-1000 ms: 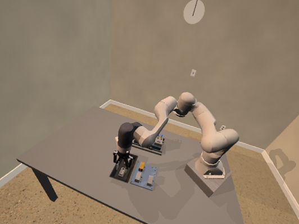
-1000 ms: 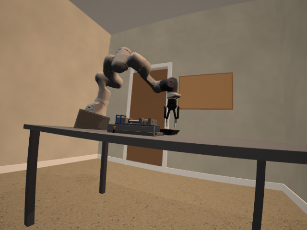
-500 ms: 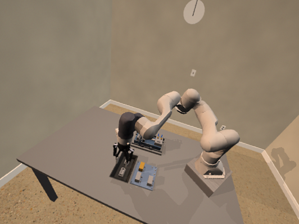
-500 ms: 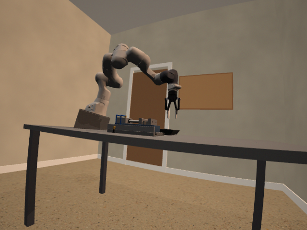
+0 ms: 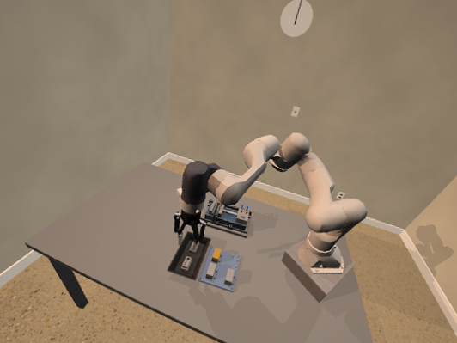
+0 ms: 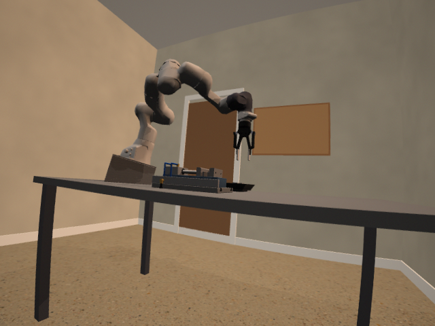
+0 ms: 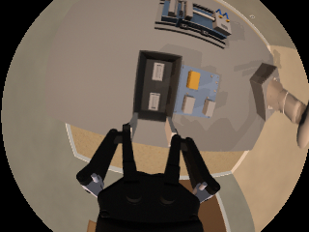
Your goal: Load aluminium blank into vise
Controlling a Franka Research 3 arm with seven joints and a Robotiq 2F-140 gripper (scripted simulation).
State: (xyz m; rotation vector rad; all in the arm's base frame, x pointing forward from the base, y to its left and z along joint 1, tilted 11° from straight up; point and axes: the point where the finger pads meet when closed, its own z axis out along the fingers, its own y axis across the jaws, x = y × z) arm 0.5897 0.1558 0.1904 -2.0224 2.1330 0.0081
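Observation:
My gripper (image 5: 187,234) hangs partly open and empty, well above the far end of the dark outfeed tray (image 5: 189,255). It also shows in the exterior view (image 6: 243,157) and the wrist view (image 7: 154,128). Two finished parts (image 5: 193,246) (image 5: 185,262) lie flat in the tray, pocket up. The blue infeed plate (image 5: 220,269) beside the tray holds a brass blank (image 5: 216,254) and two aluminium blanks (image 5: 210,270) (image 5: 229,275). The vise (image 5: 227,216) stands behind them. Its opening is too small to read.
The arm's base block (image 5: 317,268) stands on the table to the right of the plate. In the wrist view the tray (image 7: 156,85), the plate (image 7: 199,93) and the vise (image 7: 195,14) all lie ahead of the fingers.

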